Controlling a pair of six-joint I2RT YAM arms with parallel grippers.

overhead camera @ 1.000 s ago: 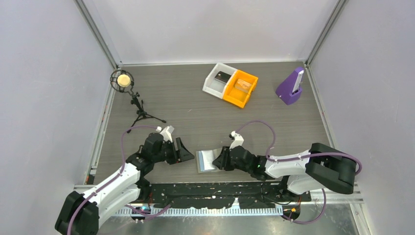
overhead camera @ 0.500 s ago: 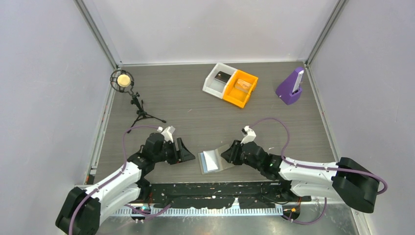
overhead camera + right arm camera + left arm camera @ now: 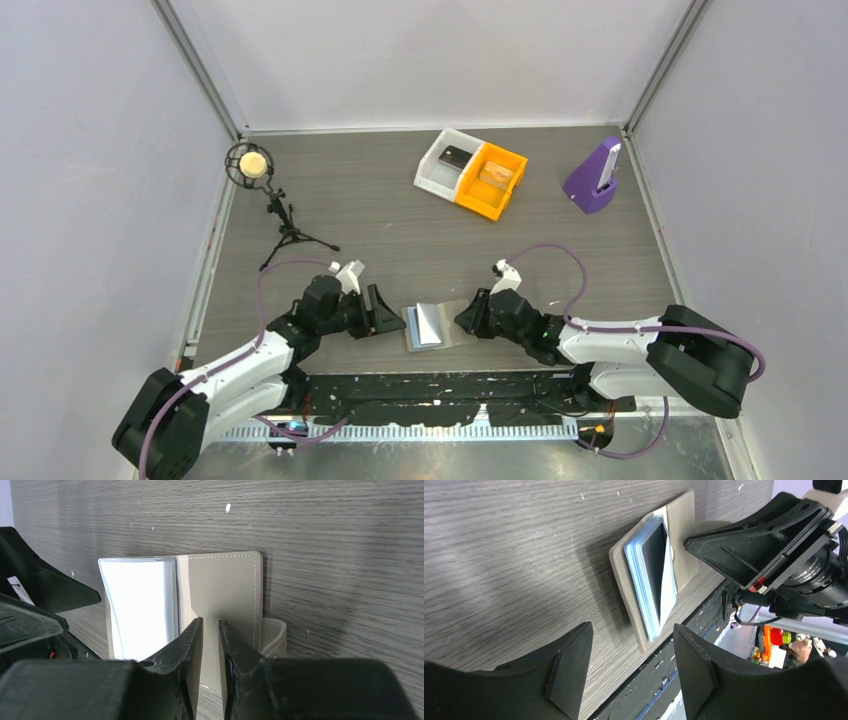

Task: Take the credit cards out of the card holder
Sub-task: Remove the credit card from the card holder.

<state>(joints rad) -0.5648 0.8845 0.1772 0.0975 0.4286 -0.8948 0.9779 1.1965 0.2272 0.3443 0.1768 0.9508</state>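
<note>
Lying open on the dark wood-grain surface [image 3: 380, 220], close to its near edge, a small bifold card holder [image 3: 432, 325] sits between the two robot arms. Its grey-brown cover is spread flat. The half nearer the left arm carries a light blue stack of card-sized panels, slightly lifted at one edge in the left wrist view. The other half shows bare grey-brown lining with pale stitching, and a small tab [image 3: 274, 635] sticks out from its outer edge.

The left gripper [image 3: 385, 312] sits low over the surface just beside the blue half, its jaws spread apart and holding nothing. From its own camera the card holder [image 3: 651, 575] appears in the gap between the two black fingers.

The right gripper [image 3: 468, 322] reaches in from the opposite side. Its jaws are drawn almost together, with only a slim gap between them, poised at the grey-brown half of the card holder [image 3: 220, 590]. Whether they pinch the cover or merely touch it cannot be told.

Well apart, toward the far side of the surface, a white bin [image 3: 445, 160] and an orange bin [image 3: 492, 180] stand touching side by side, each with something inside. A purple stand [image 3: 592, 178] sits near the far right corner. A microphone on a small tripod [image 3: 250, 163] stands at the far left.
</note>
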